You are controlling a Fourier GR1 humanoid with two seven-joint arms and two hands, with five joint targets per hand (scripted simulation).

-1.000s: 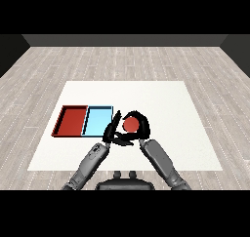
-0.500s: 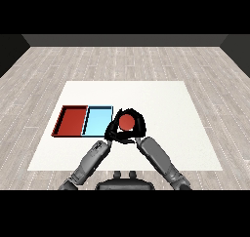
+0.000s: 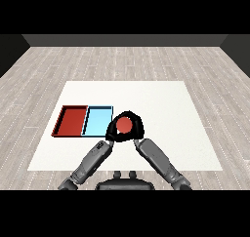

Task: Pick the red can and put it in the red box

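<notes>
Right hand [image 3: 138,130] curled round red can [image 3: 125,126], can just right of blue tray [image 3: 97,121]. Left hand [image 3: 112,130] against can's left side, finger state unclear. Red tray [image 3: 71,120] farther left on white table [image 3: 166,104].

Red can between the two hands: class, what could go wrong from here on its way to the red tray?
1. The red can sits just right of the blue tray; the red tray lies beyond it, so the can might land in the wrong tray.
2. The left hand and right hand crowd the can and could collide.
</notes>
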